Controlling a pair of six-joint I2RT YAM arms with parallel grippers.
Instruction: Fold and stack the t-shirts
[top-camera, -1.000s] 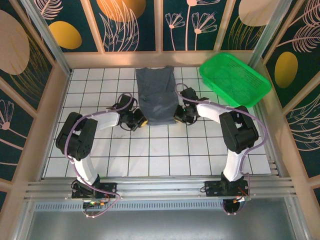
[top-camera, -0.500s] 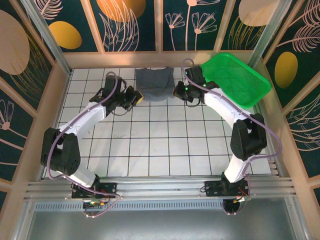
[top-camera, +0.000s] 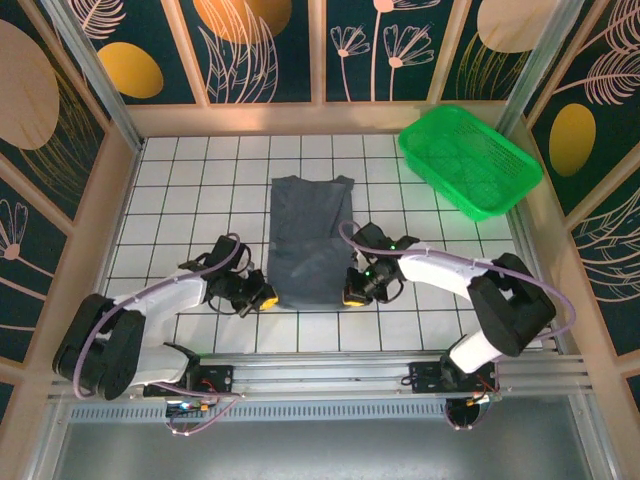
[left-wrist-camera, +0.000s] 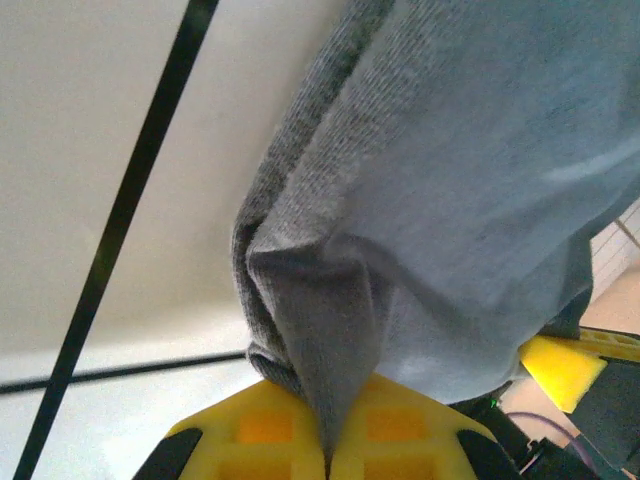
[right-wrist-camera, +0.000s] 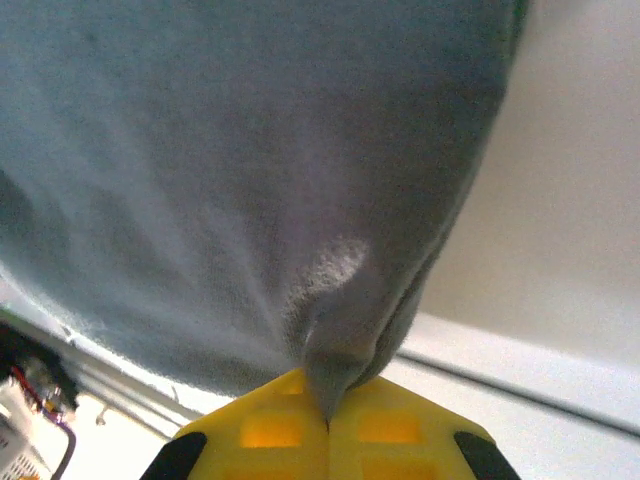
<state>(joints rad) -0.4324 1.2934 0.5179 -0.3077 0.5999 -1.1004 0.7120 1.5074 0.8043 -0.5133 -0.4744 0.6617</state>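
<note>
My left claw (top-camera: 268, 300) and right claw (top-camera: 350, 296) are each closed tight on one near corner of the t-shirt (top-camera: 310, 230), so it lies stretched flat mid-surface (top-camera: 180, 200), ready, I think, for folding.

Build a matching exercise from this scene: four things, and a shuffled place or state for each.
1. t-shirt
2. basket
3. left arm
4. right arm

A. jaws shut on the shirt's near right corner
B. green, far right
C. grey, lying in the middle
D. jaws shut on the shirt's near left corner

Pairs: 1-C, 2-B, 3-D, 4-A
</note>
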